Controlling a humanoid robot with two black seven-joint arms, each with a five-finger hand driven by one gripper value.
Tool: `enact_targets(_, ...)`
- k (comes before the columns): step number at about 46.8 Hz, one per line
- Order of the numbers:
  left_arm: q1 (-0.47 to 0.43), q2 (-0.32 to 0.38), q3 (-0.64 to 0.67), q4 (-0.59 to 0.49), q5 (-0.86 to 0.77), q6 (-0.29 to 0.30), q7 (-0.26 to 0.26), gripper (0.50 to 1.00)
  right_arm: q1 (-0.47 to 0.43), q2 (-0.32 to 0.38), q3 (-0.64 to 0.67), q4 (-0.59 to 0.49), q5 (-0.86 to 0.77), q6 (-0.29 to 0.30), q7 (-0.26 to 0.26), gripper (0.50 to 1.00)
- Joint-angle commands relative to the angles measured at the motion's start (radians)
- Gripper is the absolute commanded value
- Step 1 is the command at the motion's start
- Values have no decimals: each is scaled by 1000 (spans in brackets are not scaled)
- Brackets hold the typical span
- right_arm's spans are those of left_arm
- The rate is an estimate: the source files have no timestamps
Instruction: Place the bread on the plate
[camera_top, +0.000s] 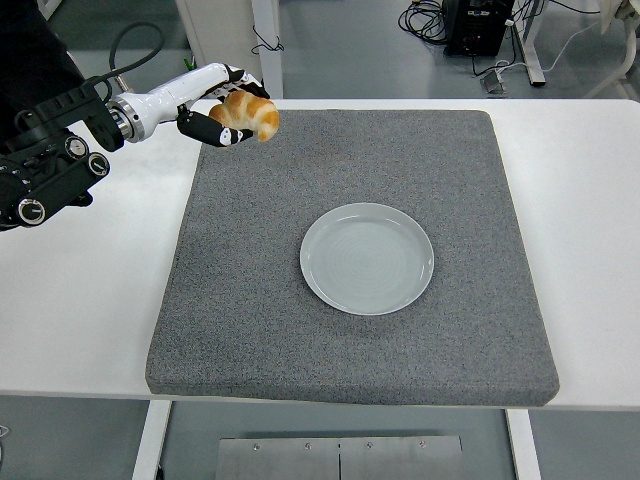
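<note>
Left hand: I have my left hand (222, 112) curled round the bread, fingers wrapped over and under it, up past the mat's far-left corner.
Bread: a golden croissant-shaped bread (247, 113) sits in that grip, lifted clear of the mat, above its far-left corner.
Plate: the pale grey plate (367, 258) lies flat on the mat, a little right of the mat's middle, with nothing on it; the bread is well apart from it.
Mat: I see a grey mat (250, 320) covering most of the white table (80, 310).
Right arm: out of my view.
</note>
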Motion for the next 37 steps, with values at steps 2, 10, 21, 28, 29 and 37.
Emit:
enact_targets(2,-1,-4,-68,0,1,-33,2,590,0,0,0,0,0,-1,0,1000)
enact_targets(10,-1,-15,-174,-13,0,-81,8,590,0,0,0,0,0,1,0,1000)
enact_targets(21,9,-67,-233,-33,-18,-82,13,592,0,0,0,0,0,1,0,1000)
enact_targets(28,12,-98,-231,-91,-37,-82,46,593,0,0,0,0,0,-1,0,1000)
enact_targets(29,12,-101,-231,-101,-37,-82,51,593,0,0,0,0,0,1,0,1000)
enact_targets(37,12,-115,-224,-175,-26,-82,80,595,-1,0,0,0,0,-1,-1,1000)
